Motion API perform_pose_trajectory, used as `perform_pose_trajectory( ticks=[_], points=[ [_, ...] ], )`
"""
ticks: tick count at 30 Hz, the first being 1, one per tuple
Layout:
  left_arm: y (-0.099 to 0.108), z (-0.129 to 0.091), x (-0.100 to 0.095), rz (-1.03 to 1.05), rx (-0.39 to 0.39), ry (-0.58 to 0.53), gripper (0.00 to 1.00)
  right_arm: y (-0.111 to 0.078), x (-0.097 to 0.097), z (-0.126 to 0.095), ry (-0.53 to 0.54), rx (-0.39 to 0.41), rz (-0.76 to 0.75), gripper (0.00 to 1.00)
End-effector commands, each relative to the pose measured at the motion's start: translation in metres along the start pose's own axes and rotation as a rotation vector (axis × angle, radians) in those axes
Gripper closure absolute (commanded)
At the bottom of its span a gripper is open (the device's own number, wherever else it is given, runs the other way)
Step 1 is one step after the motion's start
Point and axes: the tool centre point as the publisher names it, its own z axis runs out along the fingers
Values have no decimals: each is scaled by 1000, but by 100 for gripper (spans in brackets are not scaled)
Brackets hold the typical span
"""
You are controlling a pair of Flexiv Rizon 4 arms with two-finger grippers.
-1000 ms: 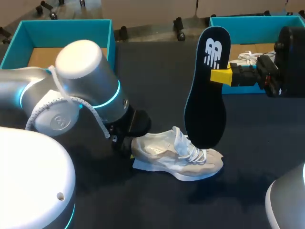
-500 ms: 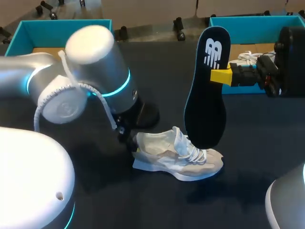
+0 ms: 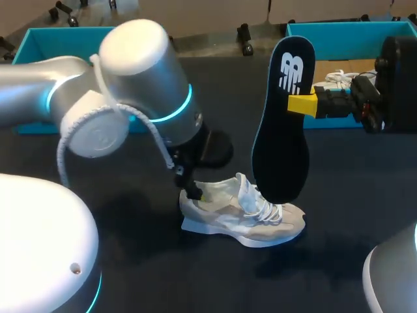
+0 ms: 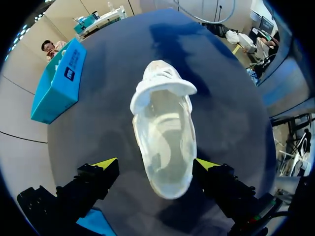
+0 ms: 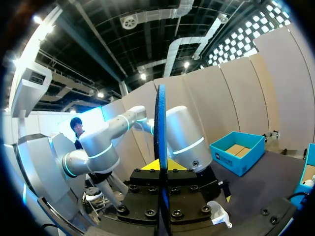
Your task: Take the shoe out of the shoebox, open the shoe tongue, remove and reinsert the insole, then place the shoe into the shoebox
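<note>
Insole (image 3: 281,124) removed: right gripper (image 3: 303,104) clamped insole above shoe (image 3: 244,212); left gripper (image 4: 156,164) spread above heel (image 4: 167,183). Next: steady shoe, reinsert insole.

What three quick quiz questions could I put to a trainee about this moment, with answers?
1. True or false: the insole lies inside the shoe.
2. Which holds the insole? A: left gripper; B: right gripper; C: neither.
3. Where does the shoe sit: in a shoebox or on the table?
Key: 1 false, it is held upright, out of the shoe. 2 B. 3 On the table, its heel below the left gripper's open fingers.
</note>
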Motion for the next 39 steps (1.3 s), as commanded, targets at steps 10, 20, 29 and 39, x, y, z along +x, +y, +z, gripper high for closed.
perform_pose_trajectory(
  ticks=[10, 20, 29, 39],
  points=[
    [-28, 43, -24, -23, -63, 21, 1, -4, 5, -3, -9, -5, 0, 100],
    [-26, 63, -30, -76, -38, 57, 26, -4, 5, -3, -9, -5, 0, 100],
    [-25, 73, -27, -75, -59, 72, 36, -4, 5, -3, -9, -5, 0, 100],
    [-23, 82, -23, -80, -66, 103, 92, -4, 5, -3, -9, -5, 0, 100]
  ],
)
